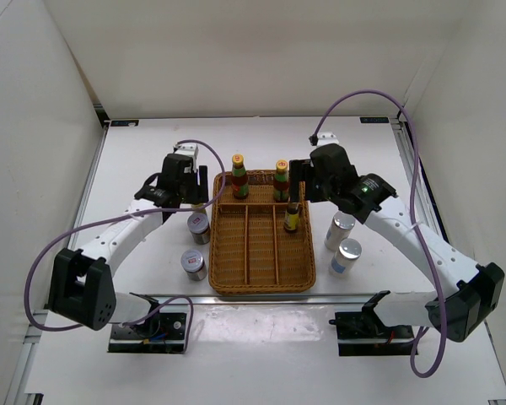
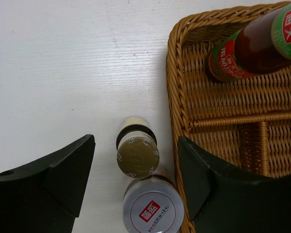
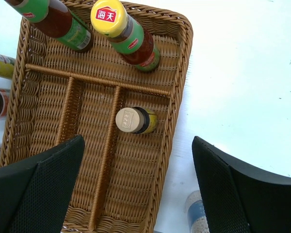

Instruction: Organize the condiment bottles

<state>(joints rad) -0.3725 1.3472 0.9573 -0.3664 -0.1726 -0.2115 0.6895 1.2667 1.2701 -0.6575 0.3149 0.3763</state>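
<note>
My left gripper (image 2: 136, 145) is open beside the tray's left rim, its fingers straddling a small dark yellow-labelled bottle (image 2: 137, 156) that stands on the table; neither finger touches it. A silver-lidded jar (image 2: 153, 211) stands just nearer. My right gripper (image 3: 138, 141) hangs open over the wicker tray (image 3: 182, 87), holding nothing. Below it a second small dark bottle (image 3: 136, 120) stands in the right compartment. Two tall yellow-capped sauce bottles (image 1: 239, 175) (image 1: 281, 180) stand in the tray's back compartment. From above, the left gripper (image 1: 194, 196) hides its bottle.
Two silver-lidded jars (image 1: 199, 228) (image 1: 193, 264) stand left of the tray (image 1: 261, 289), and two more (image 1: 340, 230) (image 1: 348, 256) stand to its right. White walls enclose the table on three sides. The arm bases sit at the near edge.
</note>
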